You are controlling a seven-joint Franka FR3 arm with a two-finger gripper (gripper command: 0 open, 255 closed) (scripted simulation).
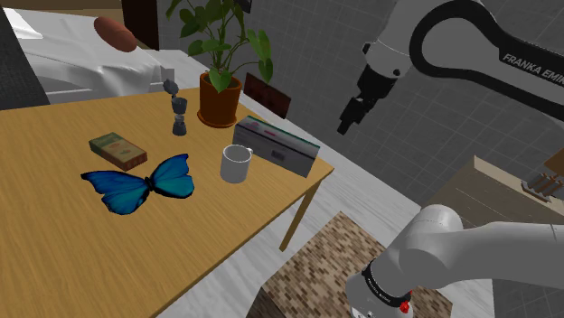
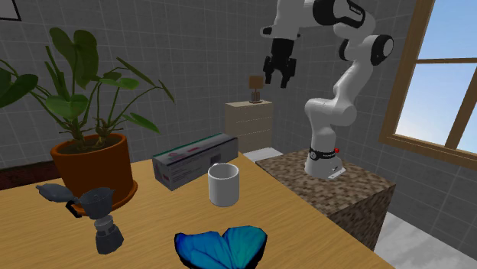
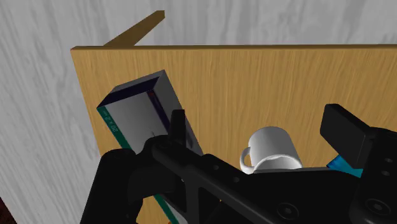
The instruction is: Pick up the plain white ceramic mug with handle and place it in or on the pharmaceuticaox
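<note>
**End effector poised high, mug waiting on the bench**

The wooden bench (image 1: 54, 262) spreads out well below the end effector (image 1: 348, 122), which the white arm (image 1: 470, 41) carries high in the air near the bench's edge, looking down on both task things. A potted plant (image 1: 220, 98) stands farther from the end effector than either of them and seems out of the way. The long grey box (image 3: 137, 108) with a green strip lies flat below the end effector, towards one finger's side. Lying flat, it offers a broad top face, which should serve as a landing place. The white mug (image 3: 273, 149) stands upright on the bench, mouth up, far beneath the end effector and seen between its fingers. It is just beside the box, though I cannot tell whether they touch, and its handle is turned towards the box. The black fingers (image 3: 178, 127) are spread wide and grip nothing, probably readied for a descent onto the mug
</note>
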